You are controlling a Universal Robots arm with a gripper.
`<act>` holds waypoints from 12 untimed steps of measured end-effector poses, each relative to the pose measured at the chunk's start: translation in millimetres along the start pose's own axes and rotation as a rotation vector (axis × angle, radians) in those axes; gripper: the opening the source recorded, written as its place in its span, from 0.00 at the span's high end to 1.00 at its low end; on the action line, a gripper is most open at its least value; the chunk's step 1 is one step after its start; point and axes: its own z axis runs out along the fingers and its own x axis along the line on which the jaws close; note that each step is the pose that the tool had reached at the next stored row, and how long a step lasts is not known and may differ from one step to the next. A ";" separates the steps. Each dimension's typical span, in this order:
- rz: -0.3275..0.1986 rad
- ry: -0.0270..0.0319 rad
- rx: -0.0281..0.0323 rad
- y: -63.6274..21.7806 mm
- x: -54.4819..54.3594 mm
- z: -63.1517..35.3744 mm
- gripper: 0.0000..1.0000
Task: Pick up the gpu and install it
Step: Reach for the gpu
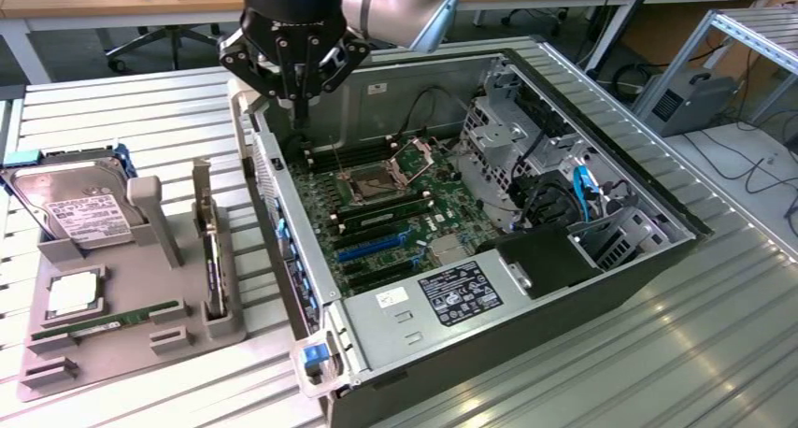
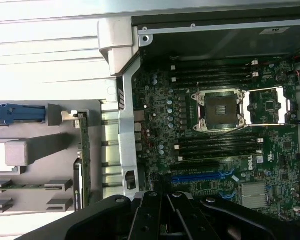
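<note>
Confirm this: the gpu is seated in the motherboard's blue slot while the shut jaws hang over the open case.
One error: the gpu stands on edge in the gray holder beside the case, not in the blue slot; the exterior view shows it. The gripper, jaws shut, does hang over the case.

A single robot arm point(image 1: 402, 9), silver-grey with a rounded joint, reaches in from the top of the exterior view. Its black wrist points straight down, with a small blue light glowing on it. Below hangs the black claw point(image 1: 299, 118), its linked bars splayed outward and its two fingers pressed together into one narrow, downward tip.
</note>
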 end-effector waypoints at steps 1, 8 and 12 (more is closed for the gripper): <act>0.000 0.0000 0.0000 0.0 0.2 0.0 0.89; 0.000 0.0000 0.0000 -0.4 4.6 -0.1 0.89; 0.000 0.0001 0.0000 -0.6 7.3 -0.2 0.89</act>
